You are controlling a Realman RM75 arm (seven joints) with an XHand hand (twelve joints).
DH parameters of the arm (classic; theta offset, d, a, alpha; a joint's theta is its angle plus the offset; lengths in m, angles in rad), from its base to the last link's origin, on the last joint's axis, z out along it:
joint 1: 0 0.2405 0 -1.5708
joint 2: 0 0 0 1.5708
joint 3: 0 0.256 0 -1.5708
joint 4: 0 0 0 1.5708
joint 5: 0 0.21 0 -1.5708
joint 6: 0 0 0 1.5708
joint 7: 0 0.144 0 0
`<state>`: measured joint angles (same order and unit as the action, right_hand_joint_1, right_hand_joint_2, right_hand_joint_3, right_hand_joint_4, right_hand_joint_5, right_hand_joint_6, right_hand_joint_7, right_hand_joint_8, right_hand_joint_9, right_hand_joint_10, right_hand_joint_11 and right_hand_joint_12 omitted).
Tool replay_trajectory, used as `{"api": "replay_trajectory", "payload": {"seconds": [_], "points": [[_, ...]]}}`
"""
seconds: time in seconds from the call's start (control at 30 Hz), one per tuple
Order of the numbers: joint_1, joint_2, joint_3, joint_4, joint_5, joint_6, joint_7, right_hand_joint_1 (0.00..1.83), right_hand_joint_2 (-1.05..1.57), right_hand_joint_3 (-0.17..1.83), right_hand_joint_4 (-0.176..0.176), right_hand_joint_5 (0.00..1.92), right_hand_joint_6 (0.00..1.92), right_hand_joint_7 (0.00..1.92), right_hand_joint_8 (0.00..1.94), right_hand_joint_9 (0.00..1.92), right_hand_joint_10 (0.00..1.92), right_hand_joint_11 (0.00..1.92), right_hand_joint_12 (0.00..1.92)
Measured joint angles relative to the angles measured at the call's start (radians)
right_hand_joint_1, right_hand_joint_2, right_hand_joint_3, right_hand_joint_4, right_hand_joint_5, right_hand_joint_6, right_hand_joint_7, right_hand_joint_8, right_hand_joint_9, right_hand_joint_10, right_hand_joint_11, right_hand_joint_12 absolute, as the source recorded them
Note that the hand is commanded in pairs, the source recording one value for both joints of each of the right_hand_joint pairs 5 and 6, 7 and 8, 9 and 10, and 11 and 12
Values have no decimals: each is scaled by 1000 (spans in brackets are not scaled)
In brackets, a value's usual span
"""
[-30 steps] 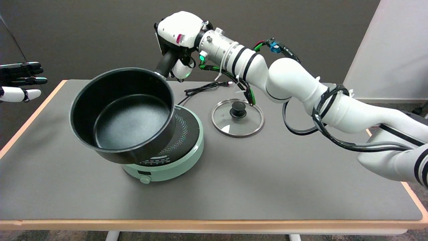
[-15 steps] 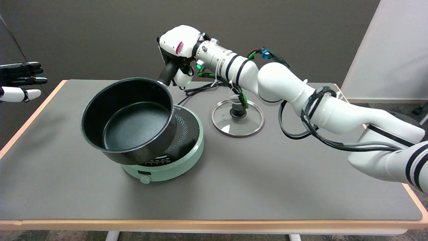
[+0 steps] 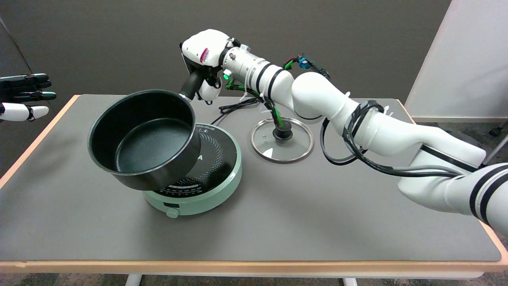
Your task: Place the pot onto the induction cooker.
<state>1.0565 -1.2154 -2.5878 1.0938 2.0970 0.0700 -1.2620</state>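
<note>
A black pot [image 3: 145, 137] hangs tilted in the air over the left part of the mint-green induction cooker [image 3: 206, 174], its open mouth facing me. My right hand [image 3: 200, 59] grips the pot's black handle [image 3: 190, 84] from above, at the back of the table. The pot covers the cooker's left half; the cooker's black top with its dotted ring shows to the right of it. Whether the pot's lower edge touches the cooker cannot be told.
A glass lid [image 3: 282, 140] with a black knob lies flat to the right of the cooker. A black power cable [image 3: 238, 105] runs behind the cooker. The idle left hand [image 3: 24, 97] hangs at the far left. The table's orange edge [image 3: 254, 265] runs along the front.
The pot came down from higher up, then shifted left over the cooker, uncovering more of the cooker's top. The right arm moved down and slightly left with it.
</note>
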Motion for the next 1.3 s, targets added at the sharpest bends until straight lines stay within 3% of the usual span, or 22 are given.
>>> {"api": "replay_trajectory", "payload": {"seconds": [1.3], "points": [[16, -124, -1, -242, 2, -9, -29, 1077, 610, 1546, -32, 1920, 1920, 1920, 1920, 1920, 1920, 1920, 1920]]}}
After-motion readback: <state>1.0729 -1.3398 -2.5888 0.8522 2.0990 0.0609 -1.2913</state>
